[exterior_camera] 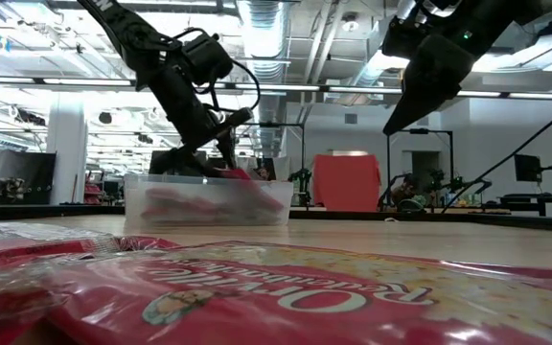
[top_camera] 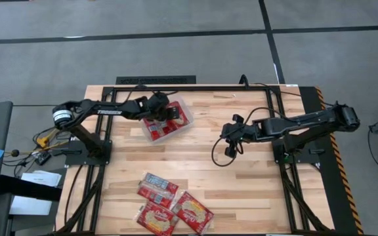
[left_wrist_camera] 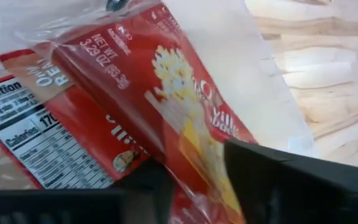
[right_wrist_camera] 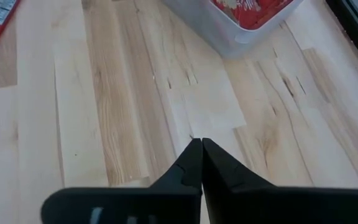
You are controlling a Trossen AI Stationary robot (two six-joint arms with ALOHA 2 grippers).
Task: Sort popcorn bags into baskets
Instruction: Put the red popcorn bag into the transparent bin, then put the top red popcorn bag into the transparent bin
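Observation:
A clear plastic tray (top_camera: 184, 108) stands on the far left part of the table and holds red popcorn bags (top_camera: 157, 130). My left gripper (top_camera: 169, 115) reaches down into it and is opening around one red popcorn bag (left_wrist_camera: 166, 81), picture face up; a second bag (left_wrist_camera: 30, 124) with its nutrition panel up lies beneath. My right gripper (top_camera: 227, 133) hangs shut and empty above bare wood right of the tray; the right wrist view (right_wrist_camera: 201, 149) shows its closed tips. Several more bags (top_camera: 157, 185) lie flat near the front edge. My left gripper is letting go of the red bag between its two fingers at the end nearest them (left_wrist_camera: 194, 162). The fingers (left_wrist_camera: 278, 180) come slanting down from above, from the table's left. The bag lies tilted inside the tray, its far end (left_wrist_camera: 129, 31) on the bags below.
Loose bags (top_camera: 192, 211) lie in a cluster near the table's front edge and fill the foreground of the low view (exterior_camera: 257, 297). A black cable (top_camera: 218, 157) loops under my right arm. Bare wood lies between the tray and the front cluster.

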